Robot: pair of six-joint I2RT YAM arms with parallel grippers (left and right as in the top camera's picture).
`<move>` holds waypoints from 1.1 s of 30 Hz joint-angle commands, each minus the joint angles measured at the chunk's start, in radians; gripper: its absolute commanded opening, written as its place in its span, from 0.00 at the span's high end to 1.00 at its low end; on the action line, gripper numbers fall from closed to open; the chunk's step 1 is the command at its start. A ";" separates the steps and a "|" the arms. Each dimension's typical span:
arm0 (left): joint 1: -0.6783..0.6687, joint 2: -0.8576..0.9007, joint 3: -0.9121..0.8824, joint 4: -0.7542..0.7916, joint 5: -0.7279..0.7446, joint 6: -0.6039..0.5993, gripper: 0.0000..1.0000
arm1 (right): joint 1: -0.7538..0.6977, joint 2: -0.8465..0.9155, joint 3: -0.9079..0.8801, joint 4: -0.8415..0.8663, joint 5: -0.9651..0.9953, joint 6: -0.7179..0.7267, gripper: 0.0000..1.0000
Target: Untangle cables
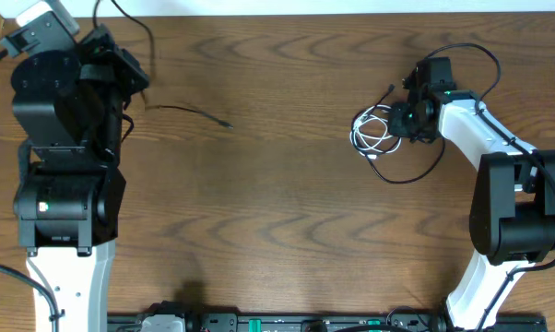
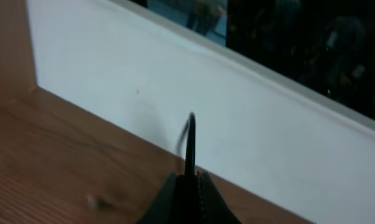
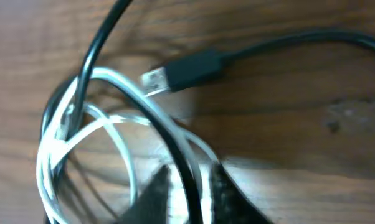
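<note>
A white cable [image 1: 370, 135] lies coiled at the right of the table, tangled with a thin black cable [image 1: 412, 176]. My right gripper [image 1: 399, 123] hovers over that coil. In the right wrist view its fingers [image 3: 151, 194] stand slightly apart, open, astride one black strand and white strands [image 3: 119, 79]. A black USB plug [image 3: 187, 70] lies just beyond. My left gripper [image 2: 189, 179] is shut on a thin black cable [image 2: 190, 140] that sticks up from its jaws. Another stretch of black cable [image 1: 190, 112] trails right from the left arm [image 1: 70, 120], ending in a small plug.
A white wall [image 2: 237, 118] runs along the table's back edge, close ahead of the left gripper. The right arm's thicker black wire [image 1: 469, 51] arcs above its wrist. Equipment lines the table's front edge [image 1: 259, 323].
</note>
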 commanded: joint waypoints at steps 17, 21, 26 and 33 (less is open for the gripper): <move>-0.136 0.175 0.032 -0.186 0.774 0.315 0.93 | 0.016 -0.432 0.008 -0.036 -0.335 -0.310 0.19; -0.197 0.175 0.032 -0.225 0.797 0.400 0.93 | 0.025 -0.514 0.008 -0.051 -0.460 -0.385 0.19; -0.259 0.177 0.032 -0.260 0.795 0.450 0.92 | 0.049 -0.530 0.008 -0.055 -0.692 -0.507 0.16; -0.267 0.202 0.022 -0.316 0.793 0.460 0.93 | 0.109 -0.531 0.008 -0.061 -0.864 -0.653 0.17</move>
